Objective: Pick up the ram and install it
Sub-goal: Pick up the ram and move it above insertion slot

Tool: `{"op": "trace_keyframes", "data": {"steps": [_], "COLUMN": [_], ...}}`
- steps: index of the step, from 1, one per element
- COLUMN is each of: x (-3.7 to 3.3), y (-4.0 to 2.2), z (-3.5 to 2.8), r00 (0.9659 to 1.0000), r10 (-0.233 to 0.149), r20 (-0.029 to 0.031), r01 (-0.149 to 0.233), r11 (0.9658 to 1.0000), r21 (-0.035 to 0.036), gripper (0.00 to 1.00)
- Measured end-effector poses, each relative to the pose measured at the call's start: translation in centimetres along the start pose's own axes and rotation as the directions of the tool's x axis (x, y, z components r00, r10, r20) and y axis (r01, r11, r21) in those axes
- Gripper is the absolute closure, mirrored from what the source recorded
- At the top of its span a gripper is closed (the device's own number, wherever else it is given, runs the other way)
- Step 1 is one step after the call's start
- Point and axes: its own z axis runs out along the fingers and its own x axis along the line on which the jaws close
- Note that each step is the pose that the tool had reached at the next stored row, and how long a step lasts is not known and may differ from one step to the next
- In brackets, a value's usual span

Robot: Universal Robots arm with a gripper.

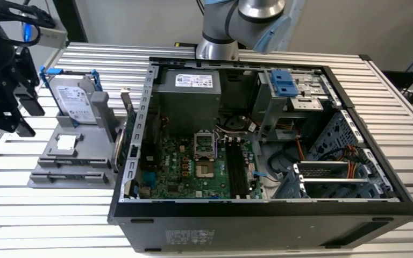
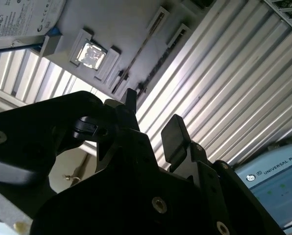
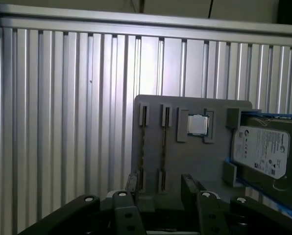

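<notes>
In the exterior view the gripper (image 1: pixel 13 115) is a dark mass, cut off at the frame edge, with bare slatted table (image 1: pixel 20 215) around the grey holder (image 1: pixel 56 161) below it. In the second wrist view its fingers (image 2: pixel 173 132) stand apart and empty. The ram (image 2: pixel 138 51) is a thin edge-on line ahead of them. In the first wrist view it stands in a holder slot just beyond the fingertips.

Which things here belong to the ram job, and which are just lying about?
Job: thin dark ram stick, edge-on in a slot of the grey plastic holder; open black gripper lined up with it; long black motherboard slots in the open computer case.
Lying about: silver hard drive in a blue frame; small square silver chip on the holder.
</notes>
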Motion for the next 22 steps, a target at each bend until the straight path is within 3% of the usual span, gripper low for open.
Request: {"op": "trace_keyframes", "data": {"steps": [22], "x": [0.22], "y": [-0.06], "z": [2.99], "r00": [1.0000], "r10": [0.007], "r20": [0.0001], "r01": [-0.007], "r11": [1.0000], "r21": [0.0005], "gripper": [0.00]}}
